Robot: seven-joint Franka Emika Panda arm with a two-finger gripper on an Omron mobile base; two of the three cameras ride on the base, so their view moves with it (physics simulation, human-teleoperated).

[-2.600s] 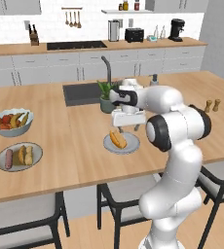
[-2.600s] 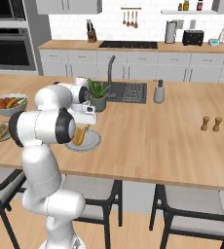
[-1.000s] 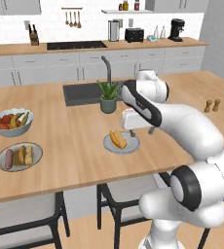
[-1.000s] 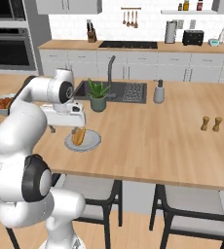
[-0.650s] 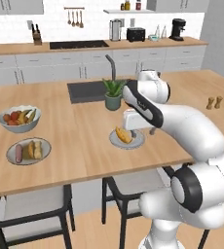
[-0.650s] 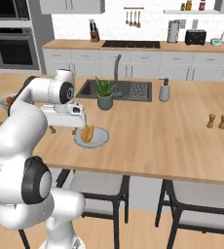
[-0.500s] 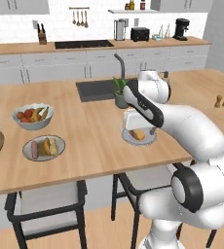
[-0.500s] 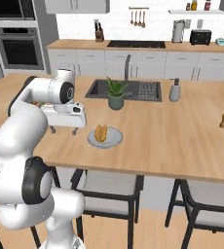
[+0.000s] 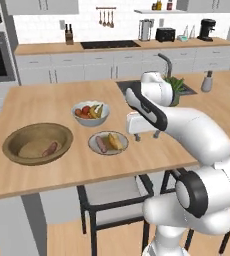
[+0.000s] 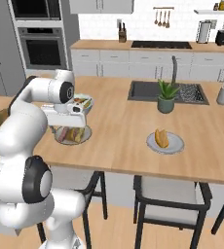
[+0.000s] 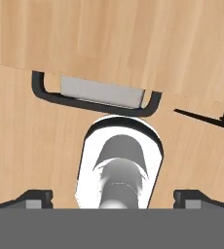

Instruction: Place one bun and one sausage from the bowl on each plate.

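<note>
Left base view has the gripper (image 9: pixel 143 134) hanging empty with fingers spread over the wooden island counter (image 9: pixel 47 102), beside the near plate (image 9: pixel 108 143), which already carries a bun and a sausage. The brown bowl (image 9: pixel 37 143) further left holds one sausage (image 9: pixel 50 148), probably for the far plate (image 10: pixel 165 142), which has only a bun.
</note>
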